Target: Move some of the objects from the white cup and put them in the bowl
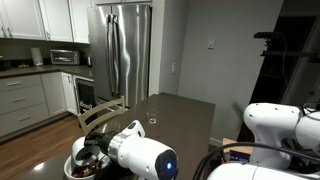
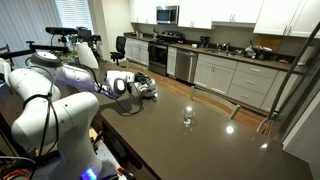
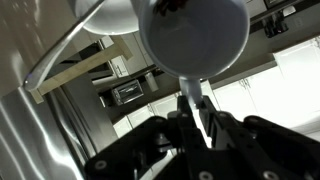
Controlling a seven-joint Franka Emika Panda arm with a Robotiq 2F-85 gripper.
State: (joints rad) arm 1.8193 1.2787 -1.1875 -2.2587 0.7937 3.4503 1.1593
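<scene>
My gripper (image 3: 196, 110) is shut on the handle of a white cup (image 3: 192, 35). The cup's open mouth fills the top of the wrist view. In an exterior view the gripper (image 1: 98, 150) is over white dishware at the table's near left end. A white rim (image 1: 78, 148) shows there, with reddish-brown bits (image 1: 80, 170) just below it. The white cup is in my gripper, with the bowl below it. In the exterior view from the side the gripper (image 2: 141, 87) is at the table's far left end and the dishes show beside it.
A tiny clear glass (image 1: 152, 120) stands alone mid-table on the dark tabletop (image 2: 200, 140) and also shows there (image 2: 188, 118). A wooden chair (image 1: 100, 112) stands by the table's end. The rest of my own white arm (image 1: 275, 125) and its cables are at the right.
</scene>
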